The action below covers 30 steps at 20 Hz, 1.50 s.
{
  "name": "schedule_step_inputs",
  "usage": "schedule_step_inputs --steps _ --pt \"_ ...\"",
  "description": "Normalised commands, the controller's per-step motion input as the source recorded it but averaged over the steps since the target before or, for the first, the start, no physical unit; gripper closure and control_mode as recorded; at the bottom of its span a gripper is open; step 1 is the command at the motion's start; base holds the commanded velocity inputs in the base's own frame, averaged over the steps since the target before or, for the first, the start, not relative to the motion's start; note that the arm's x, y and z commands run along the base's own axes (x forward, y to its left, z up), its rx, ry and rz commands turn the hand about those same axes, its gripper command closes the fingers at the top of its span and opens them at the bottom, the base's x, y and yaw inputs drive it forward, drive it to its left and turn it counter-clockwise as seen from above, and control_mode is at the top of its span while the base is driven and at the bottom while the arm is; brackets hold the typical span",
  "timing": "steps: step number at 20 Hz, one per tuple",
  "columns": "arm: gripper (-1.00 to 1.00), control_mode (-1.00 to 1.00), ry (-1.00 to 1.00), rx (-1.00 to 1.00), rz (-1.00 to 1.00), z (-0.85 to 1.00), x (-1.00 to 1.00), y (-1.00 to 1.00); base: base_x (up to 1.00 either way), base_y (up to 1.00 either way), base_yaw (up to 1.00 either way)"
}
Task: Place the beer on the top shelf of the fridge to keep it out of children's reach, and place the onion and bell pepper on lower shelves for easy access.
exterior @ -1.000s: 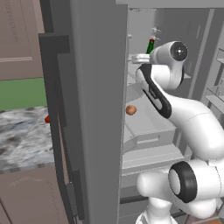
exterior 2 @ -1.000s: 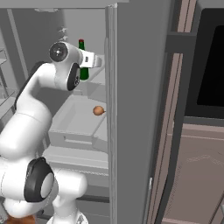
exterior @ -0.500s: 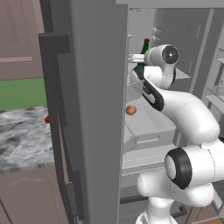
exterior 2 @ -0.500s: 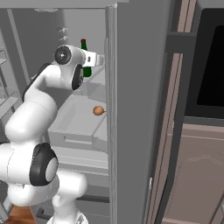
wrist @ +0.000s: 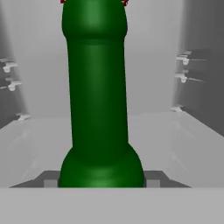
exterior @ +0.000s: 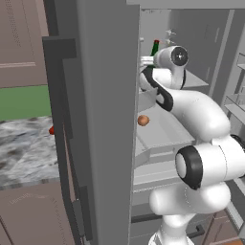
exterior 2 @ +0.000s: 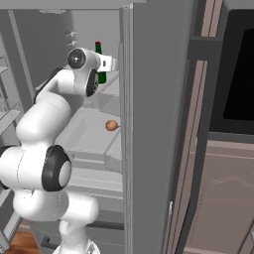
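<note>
My gripper [wrist: 101, 180] is shut on the beer [wrist: 97, 87], a dark green bottle that stands upright between the fingertips [wrist: 51, 181], its red cap at the hand view's top edge. The light grey top shelf [wrist: 179, 140] spreads out below and behind the bottle. From the base, the beer [exterior: 155, 48] [exterior 2: 101, 77] shows just past the white hand [exterior 2: 108, 63], high inside the fridge [exterior: 206, 43]. An orange-tan onion [exterior: 143, 120] [exterior 2: 111, 125] lies on the tray-like lower shelf [exterior: 165, 136] [exterior 2: 82, 136]. The red bell pepper [exterior: 51, 130] peeks out on the counter, left of the fridge door.
A thick grey fridge door [exterior: 103, 119] [exterior 2: 156, 114] stands open close beside the arm. Narrow door racks [exterior: 237, 103] [exterior 2: 6, 116] line the other side. A marbled counter [exterior: 24, 153] lies to the left, and a dark oven front [exterior 2: 238, 74] to the right.
The arm has stretched further into the fridge at top-shelf height, carrying the bottle along. The grip has not changed, and the onion and pepper have stayed put.
</note>
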Motion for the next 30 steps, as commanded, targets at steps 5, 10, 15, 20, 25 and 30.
schedule_step_inputs --steps 5,10,15,20,25,30 --pt "1.0 -1.0 0.0 0.0 0.0 -0.39 0.35 0.01 0.0 0.0 0.0" --pt "1.0 -1.0 -0.03 0.0 0.0 -0.36 0.29 0.07 0.0 0.0 0.0" --pt "-1.0 -1.0 -0.12 -0.01 0.0 -0.11 0.03 0.11 0.0 0.0 0.0" --pt "-1.0 -1.0 -0.12 -0.01 0.0 0.0 0.0 0.03 0.0 0.0 0.0" --pt "-1.0 -1.0 -0.01 -0.01 0.0 0.03 -0.18 0.0 0.0 0.0 0.0" --pt "-1.0 -1.0 0.0 -0.02 -0.01 0.28 -0.25 -0.01 0.0 0.0 0.0"
